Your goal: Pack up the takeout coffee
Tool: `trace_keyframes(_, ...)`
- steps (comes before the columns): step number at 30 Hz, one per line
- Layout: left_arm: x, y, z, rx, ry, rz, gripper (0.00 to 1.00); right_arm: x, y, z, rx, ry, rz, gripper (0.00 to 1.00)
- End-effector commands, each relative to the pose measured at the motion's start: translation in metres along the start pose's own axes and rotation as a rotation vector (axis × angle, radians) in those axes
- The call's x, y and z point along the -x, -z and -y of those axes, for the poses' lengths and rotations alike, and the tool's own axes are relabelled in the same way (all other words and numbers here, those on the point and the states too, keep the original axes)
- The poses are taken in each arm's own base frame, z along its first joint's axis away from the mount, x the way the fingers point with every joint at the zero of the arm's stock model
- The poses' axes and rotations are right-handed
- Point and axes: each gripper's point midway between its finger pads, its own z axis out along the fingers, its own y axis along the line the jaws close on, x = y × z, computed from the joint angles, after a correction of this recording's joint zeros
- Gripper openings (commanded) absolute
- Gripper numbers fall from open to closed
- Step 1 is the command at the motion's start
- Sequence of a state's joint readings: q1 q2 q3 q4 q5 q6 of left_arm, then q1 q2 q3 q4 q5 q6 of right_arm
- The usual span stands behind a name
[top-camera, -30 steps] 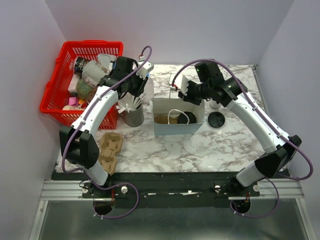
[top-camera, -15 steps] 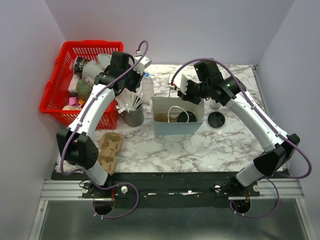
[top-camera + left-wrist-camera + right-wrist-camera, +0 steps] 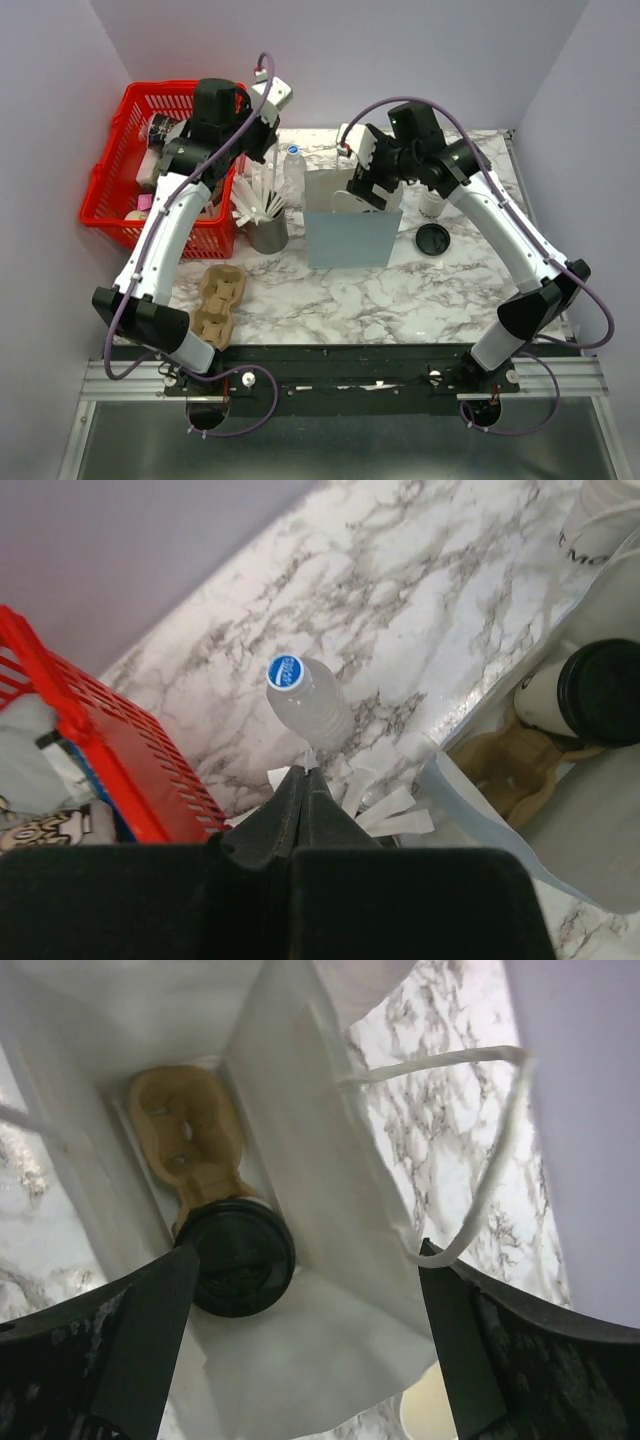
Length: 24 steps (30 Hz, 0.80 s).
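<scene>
One takeout coffee (image 3: 238, 1257), cream with a black lid, sits in a brown carrier (image 3: 190, 1140) inside the white paper bag (image 3: 347, 237); the left wrist view shows the coffee (image 3: 605, 690) too. My right gripper (image 3: 300, 1345) hangs open just above the bag's mouth, its string handle (image 3: 490, 1160) loose by the right finger. An unlidded cream cup (image 3: 432, 203) and a black lid (image 3: 433, 238) stand right of the bag. My left gripper (image 3: 305, 772) is raised above the straw cup (image 3: 267, 230), shut, with a thin white straw end at its tip.
A clear water bottle (image 3: 305, 700) stands behind the straws. The red basket (image 3: 120, 170) of assorted items fills the back left. A second brown cup carrier (image 3: 220, 300) lies near the front left edge. Walls close in on three sides.
My left gripper shut at the straw cup and rose up and back. My right gripper opened wide, letting go of the bag's handle; the bag now stands taller.
</scene>
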<state>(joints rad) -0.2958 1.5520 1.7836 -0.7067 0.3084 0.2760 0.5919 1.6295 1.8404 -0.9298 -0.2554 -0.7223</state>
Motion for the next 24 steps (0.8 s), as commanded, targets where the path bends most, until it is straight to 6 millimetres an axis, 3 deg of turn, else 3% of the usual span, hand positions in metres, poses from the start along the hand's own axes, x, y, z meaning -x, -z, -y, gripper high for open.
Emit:
trace_keyframes(1, 0.062, 0.056, 0.004, 0.018, -0.038, 0.165, 0.0, 0.021, 0.009, 0.018, -0.035, -0.068, 0.048, 1.0)
trace_keyframes(8, 0.109, 0.104, 0.031, -0.077, -0.027, 0.322, 0.0, 0.051, 0.037, 0.043, -0.112, -0.106, 0.121, 1.0)
trace_keyframes(14, 0.144, 0.135, 0.057, -0.188, 0.01, 0.442, 0.0, 0.069, 0.081, 0.082, -0.31, -0.17, 0.236, 1.0)
trace_keyframes(15, 0.146, 0.136, 0.062, -0.215, 0.024, 0.449, 0.0, 0.074, 0.091, 0.096, -0.381, -0.182, 0.267, 1.0)
trace_keyframes(20, 0.155, 0.135, 0.079, -0.319, 0.071, 0.473, 0.0, 0.06, 0.12, 0.136, -0.572, -0.276, 0.278, 1.0)
trace_keyframes(24, 0.148, 0.117, 0.091, -0.391, 0.114, 0.438, 0.0, 0.045, 0.121, 0.144, -0.593, -0.305, 0.25, 1.0)
